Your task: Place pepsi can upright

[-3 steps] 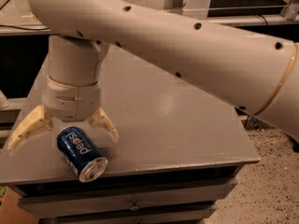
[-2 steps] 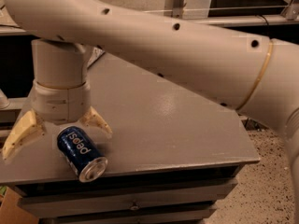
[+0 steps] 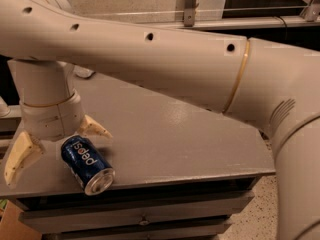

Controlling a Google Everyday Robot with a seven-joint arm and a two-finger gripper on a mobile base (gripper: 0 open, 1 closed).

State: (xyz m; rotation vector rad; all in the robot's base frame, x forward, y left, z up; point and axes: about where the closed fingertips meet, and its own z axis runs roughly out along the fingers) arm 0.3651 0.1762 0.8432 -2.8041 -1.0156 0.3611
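While spread open at the grey table (image 3: 190,139) edge, claw (image 3: 59,156) over the toppled pepsi can (image 3: 86,163), bulky arm (image 3: 150,59) overhead.

arm: extended from right | claw (image 3: 59,157): lower left, pointing down, fingers spread

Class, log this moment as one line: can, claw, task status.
can: on its side on table, silver end toward camera | claw: open, over can's far end, not gripping | task: can not upright yet
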